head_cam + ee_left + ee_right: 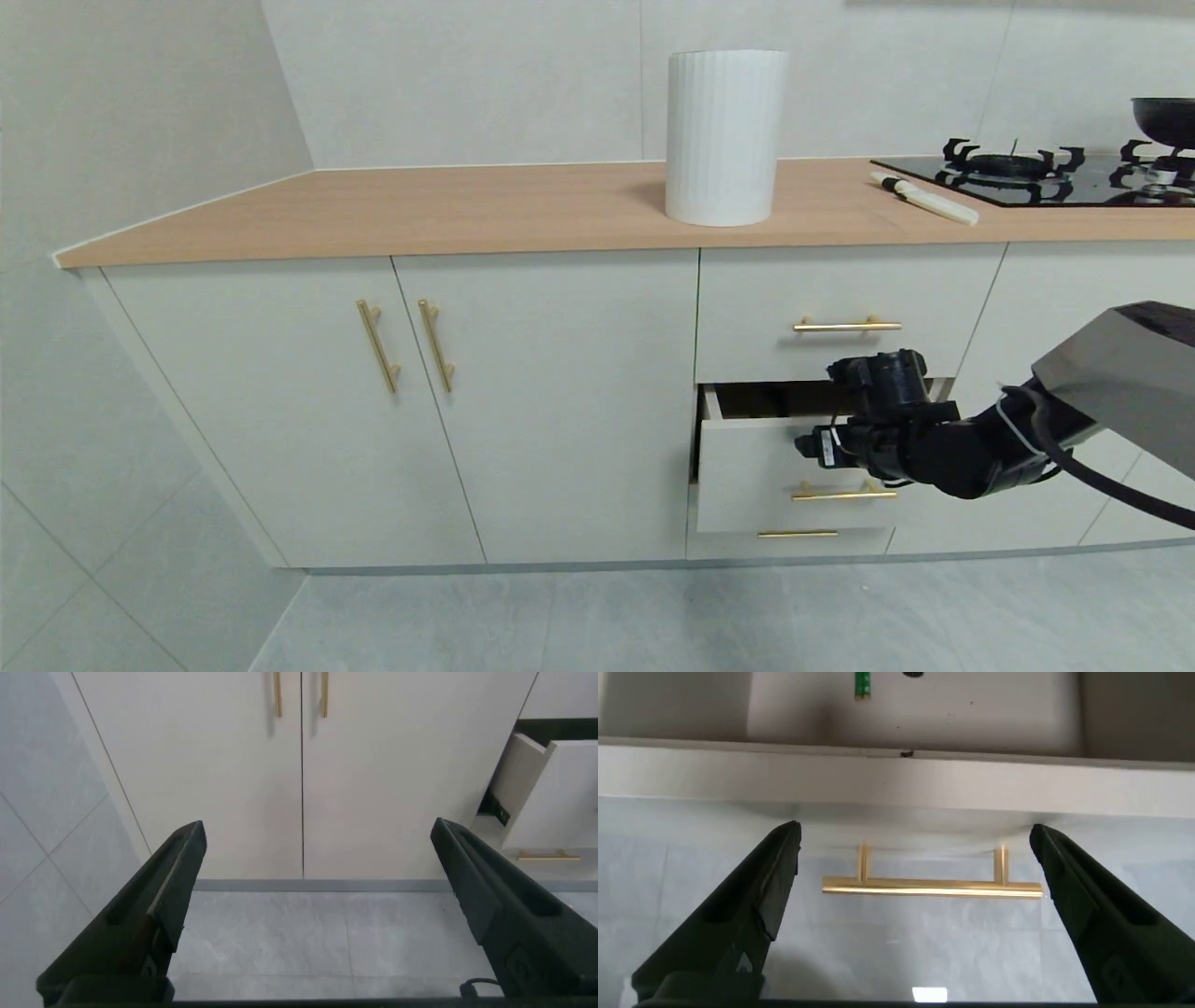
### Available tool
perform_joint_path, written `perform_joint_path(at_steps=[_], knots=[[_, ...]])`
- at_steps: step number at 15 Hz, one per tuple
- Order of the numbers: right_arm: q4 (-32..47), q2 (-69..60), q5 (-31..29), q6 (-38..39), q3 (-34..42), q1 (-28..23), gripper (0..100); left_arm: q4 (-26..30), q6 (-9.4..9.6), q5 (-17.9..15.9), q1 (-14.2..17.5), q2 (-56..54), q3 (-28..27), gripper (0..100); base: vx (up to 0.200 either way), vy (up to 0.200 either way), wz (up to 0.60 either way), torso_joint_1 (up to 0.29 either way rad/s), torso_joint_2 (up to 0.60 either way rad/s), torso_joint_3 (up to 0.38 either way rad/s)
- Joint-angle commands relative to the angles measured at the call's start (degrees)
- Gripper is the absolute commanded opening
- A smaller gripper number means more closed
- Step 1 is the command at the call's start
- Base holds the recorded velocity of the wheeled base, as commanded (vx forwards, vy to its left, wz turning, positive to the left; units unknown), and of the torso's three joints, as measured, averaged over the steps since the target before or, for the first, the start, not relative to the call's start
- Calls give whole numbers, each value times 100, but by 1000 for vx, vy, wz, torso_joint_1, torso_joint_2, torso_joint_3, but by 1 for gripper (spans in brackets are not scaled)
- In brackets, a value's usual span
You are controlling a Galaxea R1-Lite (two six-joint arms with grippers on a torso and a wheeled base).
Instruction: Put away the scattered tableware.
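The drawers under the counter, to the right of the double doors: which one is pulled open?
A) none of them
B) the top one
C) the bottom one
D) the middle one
D: the middle drawer juts out from the cabinet front with a dark gap showing above its panel, while the top drawer and the bottom drawer sit flush.

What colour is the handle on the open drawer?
Shiny gold. The drawer handle shows best in the right wrist view.
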Motion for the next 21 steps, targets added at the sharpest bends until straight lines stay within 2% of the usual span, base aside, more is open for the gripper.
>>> perform_joint_path(at_steps=[1,9,14,18,21], knots=[[-145,208,6,2,-16,-120,100,-1,-2,1,6,10,0,100,0,0,0,0,0,0],[-1226,780,-12,-7,-253,-648,100,-1,-2,1,-3,1,0,100,0,0,0,0,0,0],[-1323,982,-12,2,-560,-964,100,-1,-2,1,6,1,0,100,0,0,0,0,0,0],[-1332,1131,-12,55,-701,-946,100,-1,-2,1,6,1,0,100,0,0,0,0,0,0],[-1956,1333,-161,28,-675,-806,100,-1,-2,1,-3,1,-9,100,0,0,0,0,0,0]])
